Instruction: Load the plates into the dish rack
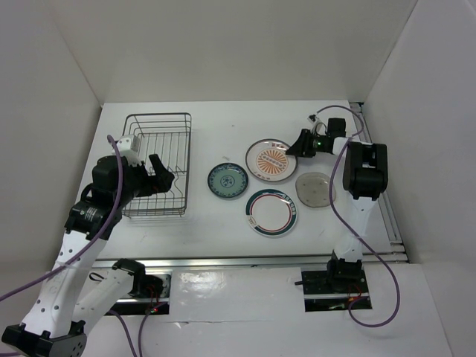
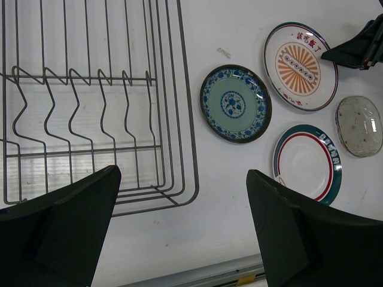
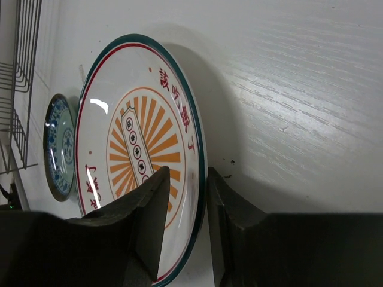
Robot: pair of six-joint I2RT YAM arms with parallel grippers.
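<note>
Fingers [image 3: 146, 221] of the right gripper [image 3: 187, 179] stand either side of the sunburst plate [image 3: 137, 143]'s rim, one over the glazed face, one outside it above the table [image 3: 299, 89], w/ only a slim gap btw them. Can't tell if the pads actually bite the rim. Left gripper [image 1: 160, 176] hangs w/ fingers wide apart, holding nothing, over the dish rack [image 1: 160, 141].

All four plates lie flat on the table, right of the dish rack, none in it. Teal plate [image 1: 227, 181] sits closest to the rack. Sunburst plate is further right, level w/ the rack's middle. Green-and-red rim plate [image 1: 272, 212] is further right too, by the rack's near end. Glass plate [image 1: 315, 190] is farthest right.

Handling, my guess: sunburst plate looks ceramic, so stiff, fairly heavy for a rim pinch, glaze slick, and it'd chip if knocked on the wire. Lying flat, its raised rim is the only place to grab. Held by one edge it'll prob. want to swing down, so pads should sit deep over the rim, grip firm, lift slow. Glass plate is prob. lighter but more fragile.
</note>
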